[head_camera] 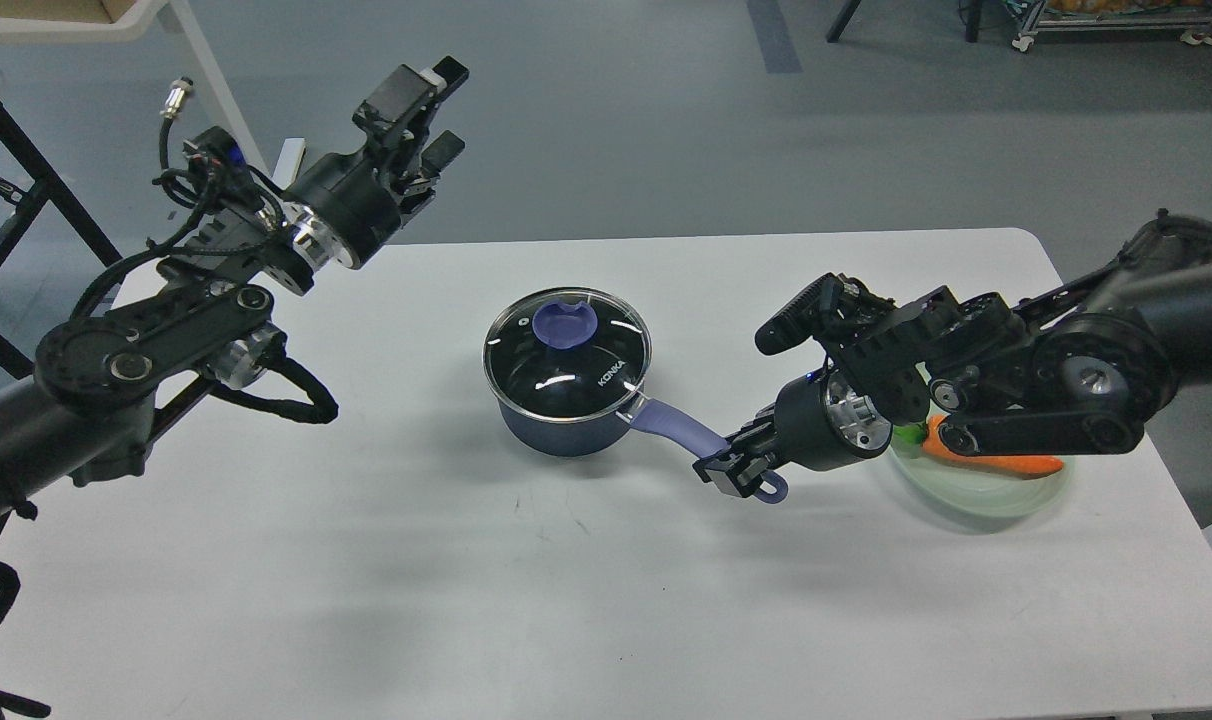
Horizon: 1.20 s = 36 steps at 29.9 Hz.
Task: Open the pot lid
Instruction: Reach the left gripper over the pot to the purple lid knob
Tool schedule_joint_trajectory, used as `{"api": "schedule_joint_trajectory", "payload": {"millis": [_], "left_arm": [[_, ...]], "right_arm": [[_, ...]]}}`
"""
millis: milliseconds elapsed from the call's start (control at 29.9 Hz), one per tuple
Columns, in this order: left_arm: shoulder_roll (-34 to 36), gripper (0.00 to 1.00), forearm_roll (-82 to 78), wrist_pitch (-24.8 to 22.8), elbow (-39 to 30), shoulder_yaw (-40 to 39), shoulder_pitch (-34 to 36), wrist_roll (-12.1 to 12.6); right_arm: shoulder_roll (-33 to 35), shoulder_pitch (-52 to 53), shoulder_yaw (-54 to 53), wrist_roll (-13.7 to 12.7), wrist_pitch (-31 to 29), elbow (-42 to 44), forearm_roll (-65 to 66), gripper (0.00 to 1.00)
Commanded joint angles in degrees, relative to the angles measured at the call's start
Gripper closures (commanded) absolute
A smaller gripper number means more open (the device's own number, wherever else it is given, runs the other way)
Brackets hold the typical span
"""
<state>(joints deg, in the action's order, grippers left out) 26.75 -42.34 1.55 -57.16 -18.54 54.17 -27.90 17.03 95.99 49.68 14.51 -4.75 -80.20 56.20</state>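
A dark blue pot (556, 425) stands in the middle of the white table (526, 600). Its glass lid (567, 352) lies on it, with a purple knob (564, 323) on top. The pot's purple handle (676, 430) points to the right and toward me. My right gripper (734, 473) is shut on the end of that handle. My left gripper (436, 110) is raised above the table's far left edge, up and to the left of the pot, with its fingers apart and nothing between them.
A pale green bowl (986, 495) with a carrot (996, 462) in it sits at the right, partly under my right arm. A black frame (6, 200) stands off the table at the left.
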Motion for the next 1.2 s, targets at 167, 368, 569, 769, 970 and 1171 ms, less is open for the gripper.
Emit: {"api": "schedule_joint_trajectory", "payload": {"millis": [167,368,569,769,970,1171], "left_arm": [[-1.35,0.02,-26.97,5.38,-4.09,8.77,4.36,-0.10],[-2.14,0.02,-50.45,11.09,-3.57,15.28,4.37,0.13],[-4.77,0.03,-52.58,12.68,1.87,17.47,3.93,0.40],[-6.10,0.03,-52.67,14.53,5.13,23.72,4.54,0.31],[-6.27,0.03,-52.59,15.23,7.76,23.81,4.01,0.40],[-6.80,0.03,-52.59,15.76,10.06,23.90,3.75,-0.04]], "right_arm": [[-0.95,0.08,-0.02,0.08,0.00,-0.04,-0.04,0.78],[-1.04,-0.10,-0.02,0.35,0.00,0.04,0.05,0.78],[-1.65,-0.19,-0.02,0.35,0.00,0.04,-0.03,0.78],[-1.92,-0.19,-0.02,0.35,0.00,0.13,-0.04,0.78],[-2.26,-0.19,-0.11,0.35,0.09,0.22,-0.04,0.78],[-2.35,-0.10,-0.02,0.43,0.00,0.22,-0.12,0.78]]}}
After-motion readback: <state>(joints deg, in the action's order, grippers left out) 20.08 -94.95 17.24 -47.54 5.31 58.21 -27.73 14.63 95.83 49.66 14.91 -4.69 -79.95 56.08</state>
